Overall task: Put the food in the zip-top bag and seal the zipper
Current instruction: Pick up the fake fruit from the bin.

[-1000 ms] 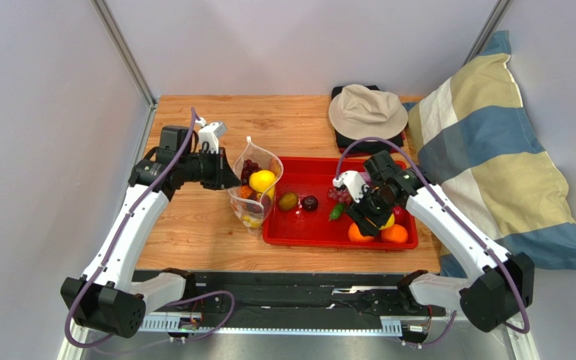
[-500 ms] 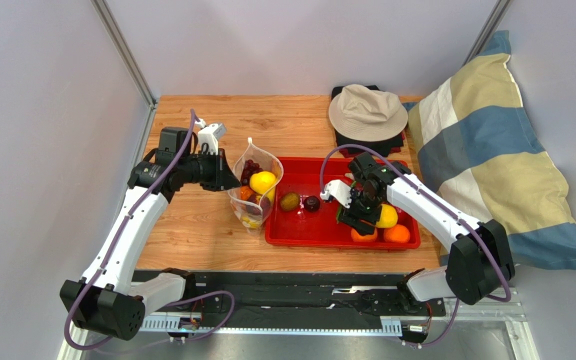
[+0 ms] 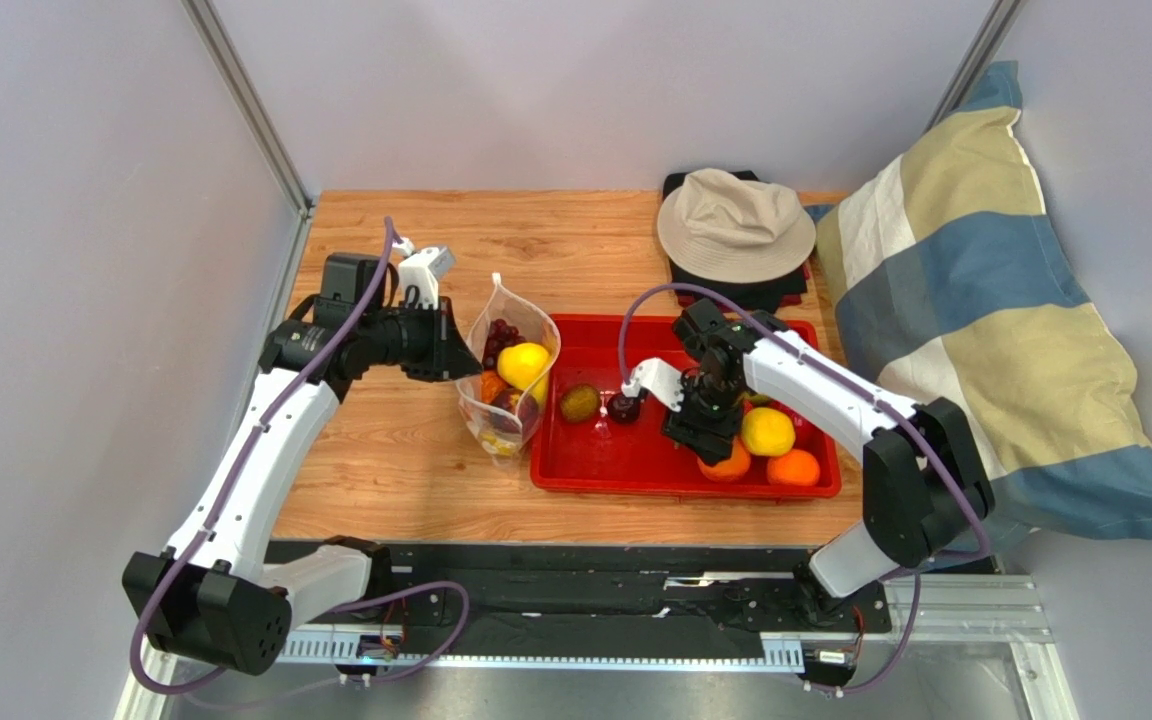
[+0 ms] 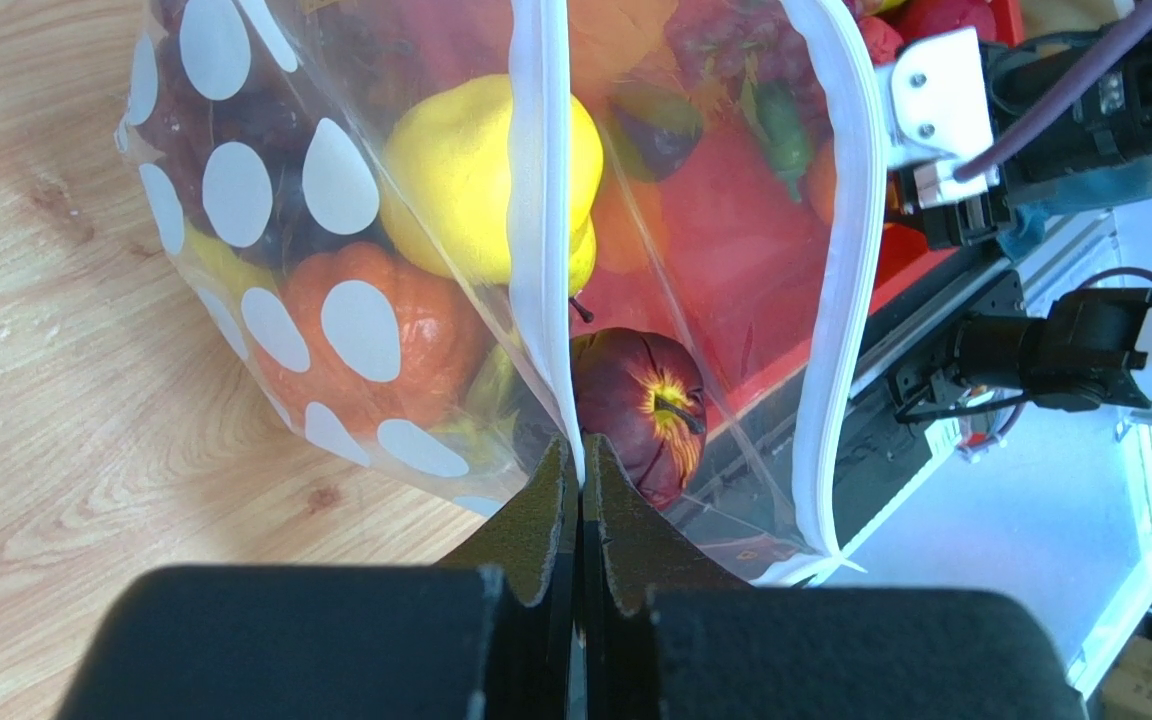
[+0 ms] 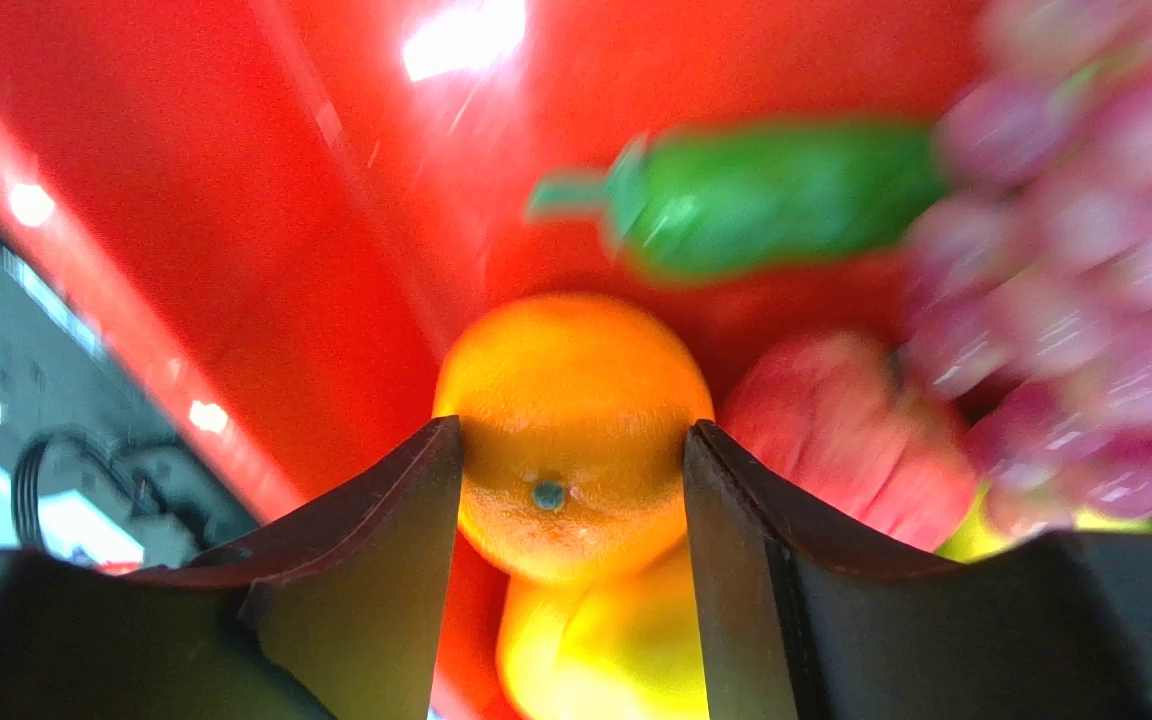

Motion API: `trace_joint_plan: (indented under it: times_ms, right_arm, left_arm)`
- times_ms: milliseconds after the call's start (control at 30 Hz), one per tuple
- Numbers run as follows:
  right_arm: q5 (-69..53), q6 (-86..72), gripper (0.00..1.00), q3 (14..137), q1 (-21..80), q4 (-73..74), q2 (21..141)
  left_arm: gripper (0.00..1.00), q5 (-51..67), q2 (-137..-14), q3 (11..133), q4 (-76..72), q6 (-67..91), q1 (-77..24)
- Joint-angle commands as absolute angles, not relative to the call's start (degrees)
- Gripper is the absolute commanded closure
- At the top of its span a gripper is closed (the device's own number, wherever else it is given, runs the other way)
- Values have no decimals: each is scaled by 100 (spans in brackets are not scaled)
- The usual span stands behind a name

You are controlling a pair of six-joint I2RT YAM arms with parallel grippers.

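Jaws on the right gripper (image 5: 570, 435) are straddling the orange (image 5: 567, 375) by the tray's (image 3: 597, 450) near edge — clamped or not, unclear — while the left gripper (image 4: 582, 458) is pinching the zip-top bag (image 4: 237, 195) beside its left edge.

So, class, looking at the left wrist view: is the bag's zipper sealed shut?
No, the two white strips of the zipper stand wide apart, leaving the zip-top bag open.

Pale grey walls (image 3: 86, 225) are enclosing a light-brown wooden table (image 3: 387, 465), a blue, cream and yellow striped pillow (image 3: 988, 300) is lying against its right side, and a beige fabric bucket hat (image 3: 736, 222) is sitting at its far edge.
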State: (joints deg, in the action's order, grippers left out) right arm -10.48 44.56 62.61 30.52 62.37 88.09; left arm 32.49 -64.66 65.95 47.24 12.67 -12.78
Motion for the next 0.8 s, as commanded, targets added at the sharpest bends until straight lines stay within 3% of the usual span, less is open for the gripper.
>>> trace_joint_plan:
  times_ms: [0, 200, 333, 367, 533, 633, 767]
  right_arm:
    - [-1080, 3870, 53, 6835, 3041, 5221, 9377]
    - [-1932, 3182, 51, 7593, 2980, 5168, 9265]
    - [-2031, 3479, 26, 7840, 2953, 5782, 9141]
    - [-1978, 3733, 24, 7788, 2910, 6079, 9106]
    - [-1837, 4805, 23, 7235, 2786, 6792, 8606]
    - [-1775, 5474, 16, 6786, 2786, 6873, 8342]
    - [-1907, 5652, 12, 6829, 2786, 7057, 8629]
  left_arm:
    - [100, 3287, -6495, 6794, 4544, 1160, -1309]
    - [100, 3252, -6504, 6820, 4579, 1108, -1301]
    - [100, 3252, -6469, 6794, 4588, 1090, -1301]
    - [100, 3261, -6469, 6785, 4579, 1090, -1301]
    - [100, 3313, -6486, 6750, 4535, 1116, -1301]
    - [100, 3340, -6495, 6733, 4526, 1125, -1301]
    - [100, 3340, -6504, 6750, 4526, 1125, -1301]
